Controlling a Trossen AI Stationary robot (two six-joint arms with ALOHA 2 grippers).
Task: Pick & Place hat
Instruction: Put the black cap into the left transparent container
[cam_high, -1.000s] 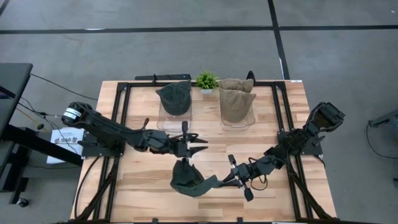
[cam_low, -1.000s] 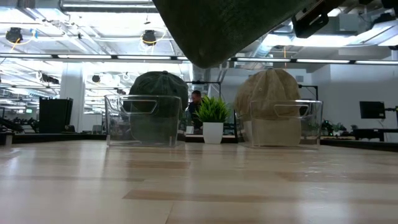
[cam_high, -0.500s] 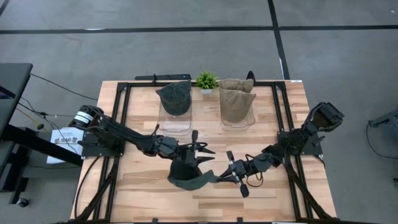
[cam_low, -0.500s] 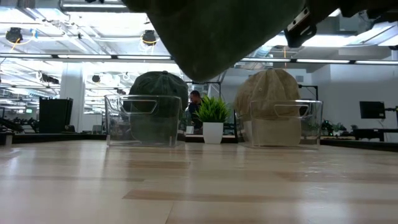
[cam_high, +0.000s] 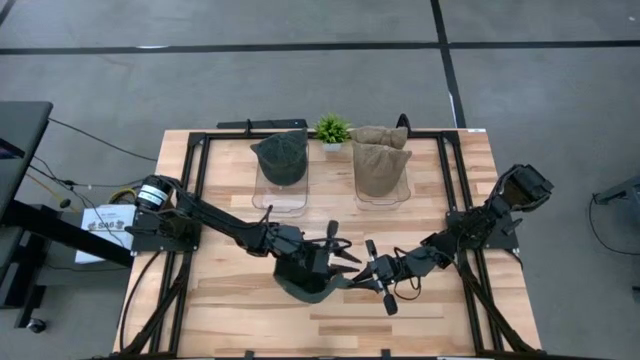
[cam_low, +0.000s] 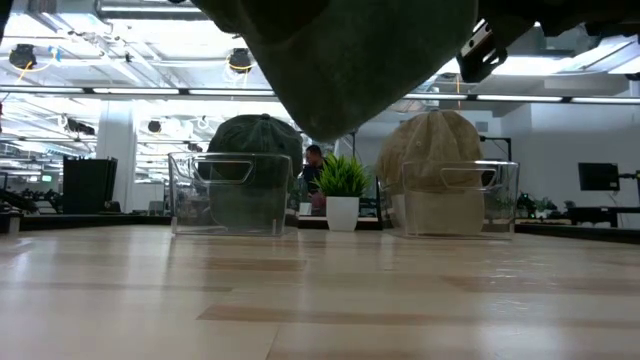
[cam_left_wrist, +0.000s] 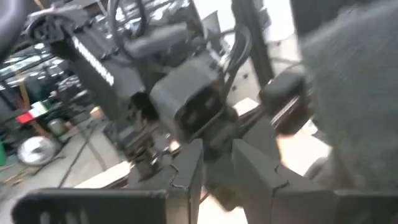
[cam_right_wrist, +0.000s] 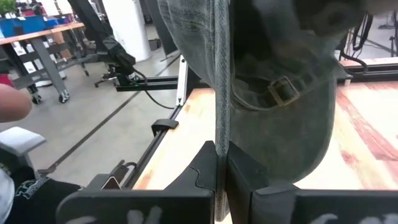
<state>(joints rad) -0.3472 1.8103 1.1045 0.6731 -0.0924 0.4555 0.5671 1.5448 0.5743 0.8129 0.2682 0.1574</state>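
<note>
A dark green hat (cam_high: 300, 282) hangs over the middle of the table, clear of the wood in the low view (cam_low: 340, 60). My right gripper (cam_high: 355, 282) is shut on it from the table's right. My left gripper (cam_high: 340, 247) reaches in level from the left, just beyond the hat's far side, its fingers (cam_left_wrist: 186, 174) open with a gap and nothing between them. In the left wrist view the hat (cam_left_wrist: 354, 93) fills one side and the right gripper stands straight ahead. Whether my left hand touches the hat I cannot tell. My right gripper pinches a thin edge of the hat, seemingly the brim (cam_right_wrist: 221, 124), between its two shut fingers. It comes in nearly level from the table's right. The crown hangs beyond the fingers, clear of the table, and its buckled back strap (cam_right_wrist: 283, 90) shows inside.
At the back stand two clear bins: the left one (cam_high: 282, 190) holds a dark green hat, the right one (cam_high: 380, 190) holds tan hats. A small potted plant (cam_high: 332, 128) sits between them. Bare wood (cam_high: 240, 310) lies along the near edge.
My left gripper has moved toward the table's right and near edges and slightly down, closing in on my right gripper, its arm now across the hat's far side. Its fingers keep the same gap. The hat stays hanging clear of the table in my right gripper.
</note>
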